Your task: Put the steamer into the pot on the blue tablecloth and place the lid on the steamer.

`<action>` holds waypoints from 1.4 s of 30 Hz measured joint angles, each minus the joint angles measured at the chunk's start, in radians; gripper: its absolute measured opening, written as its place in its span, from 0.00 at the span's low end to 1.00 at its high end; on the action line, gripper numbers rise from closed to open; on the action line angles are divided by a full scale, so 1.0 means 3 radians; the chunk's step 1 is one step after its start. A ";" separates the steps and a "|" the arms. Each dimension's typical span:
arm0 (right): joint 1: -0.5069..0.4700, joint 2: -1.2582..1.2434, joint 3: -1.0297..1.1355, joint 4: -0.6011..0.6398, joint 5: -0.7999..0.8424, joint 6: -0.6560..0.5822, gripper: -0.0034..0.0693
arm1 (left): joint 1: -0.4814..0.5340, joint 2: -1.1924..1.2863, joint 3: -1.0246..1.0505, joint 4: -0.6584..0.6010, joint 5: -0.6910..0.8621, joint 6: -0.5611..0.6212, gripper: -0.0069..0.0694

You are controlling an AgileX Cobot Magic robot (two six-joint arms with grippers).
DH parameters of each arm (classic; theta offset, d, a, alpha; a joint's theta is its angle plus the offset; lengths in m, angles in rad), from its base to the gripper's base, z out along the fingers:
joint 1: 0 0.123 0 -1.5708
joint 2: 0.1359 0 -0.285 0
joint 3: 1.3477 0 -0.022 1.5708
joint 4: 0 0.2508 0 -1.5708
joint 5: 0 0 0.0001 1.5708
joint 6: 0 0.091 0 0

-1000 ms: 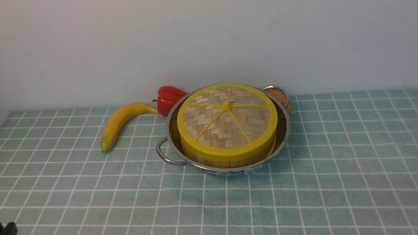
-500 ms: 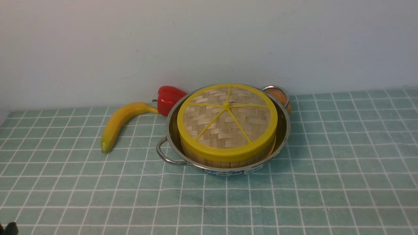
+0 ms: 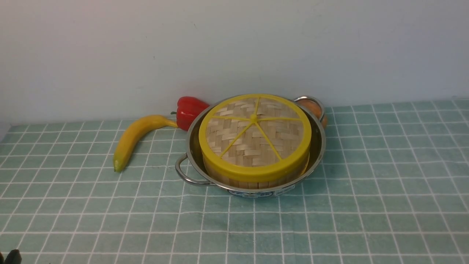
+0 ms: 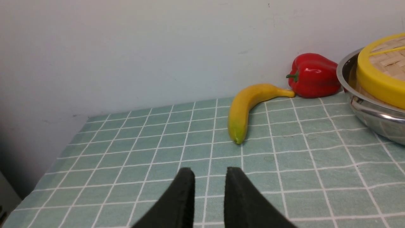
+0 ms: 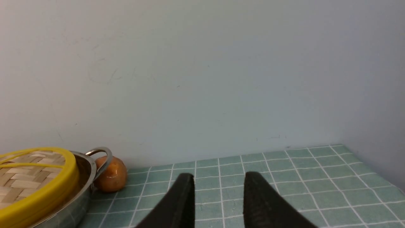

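Sitting on the blue tablecloth (image 3: 366,205), the pot (image 3: 315,161) holds the steamer (image 3: 253,182) with the lid (image 3: 255,135) on. Its side label (image 3: 253,194) is unreadable. Left gripper (image 4: 208,176) and right gripper (image 5: 218,180): jaws apart, empty.

1. The left gripper (image 4: 207,190) is over the cloth, its two black fingers (image 4: 180,202) apart by a narrow gap, with nothing between them.
2. The right gripper (image 5: 218,196) has its fingers (image 5: 265,205) apart by a wider gap, also empty.
3. In the front view only a dark tip (image 3: 13,256) shows, at 7 o'clock.
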 joint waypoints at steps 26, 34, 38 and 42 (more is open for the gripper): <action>0.0000 0.0000 0.0000 0.0009 0.0000 0.0000 0.38 | 0.0000 0.0000 0.0000 0.0000 0.0000 0.0004 0.33; 0.0000 0.0000 0.0000 0.0009 0.0000 0.0000 0.38 | 0.0000 0.0000 0.0000 0.0000 0.0000 0.0004 0.34; 0.0000 0.0000 0.0000 0.0010 0.0000 0.0000 0.38 | 0.0000 0.0000 0.0000 0.0000 0.0000 0.0004 0.34; 0.0000 0.0000 0.0000 0.0010 0.0000 0.0000 0.38 | 0.0000 0.0000 0.0000 0.0000 0.0000 0.0004 0.36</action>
